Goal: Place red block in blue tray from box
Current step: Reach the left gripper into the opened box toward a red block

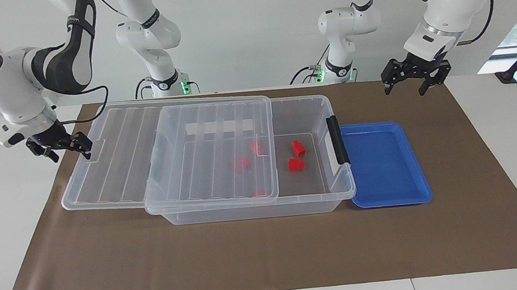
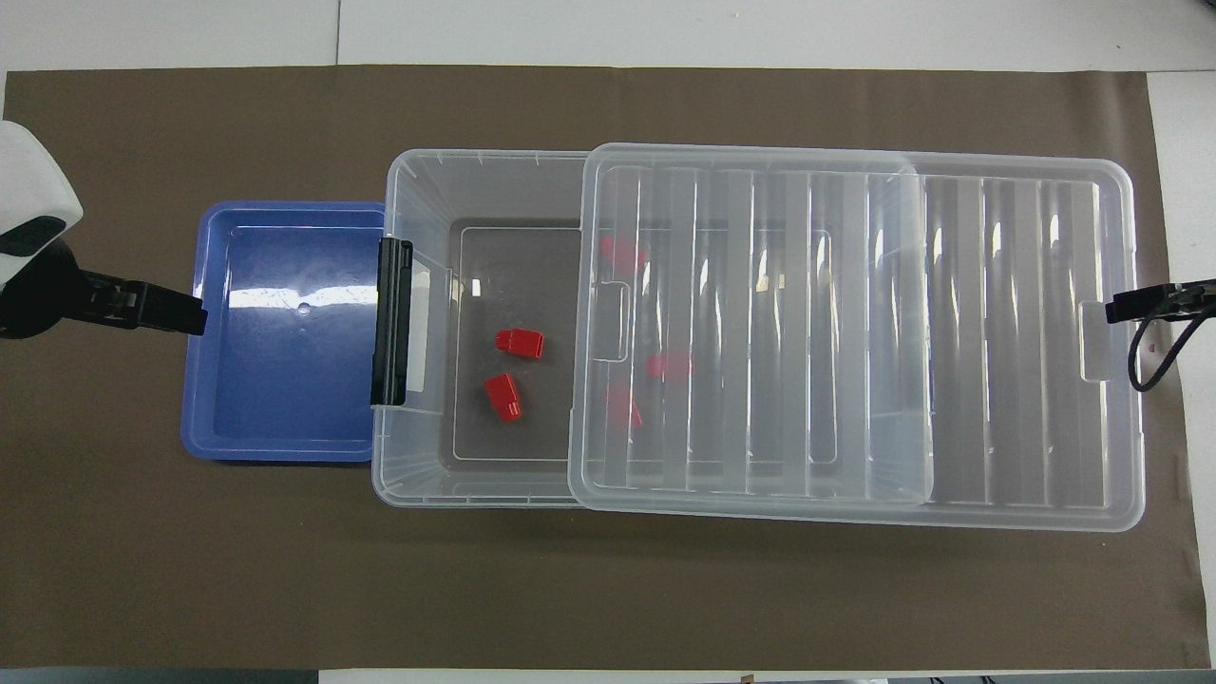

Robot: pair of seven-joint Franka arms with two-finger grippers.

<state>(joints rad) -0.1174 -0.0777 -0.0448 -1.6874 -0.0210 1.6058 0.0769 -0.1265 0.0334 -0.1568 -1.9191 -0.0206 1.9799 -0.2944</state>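
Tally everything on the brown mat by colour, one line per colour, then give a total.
Red: 5 small pieces inside the box, two in the open, three under the lid
Blue: 1 tray
Clear: 2, the box and its lid
Total: 8

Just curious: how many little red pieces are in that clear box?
5: two lie uncovered on the box floor near the black latch; three show through the lid. More may be hidden.
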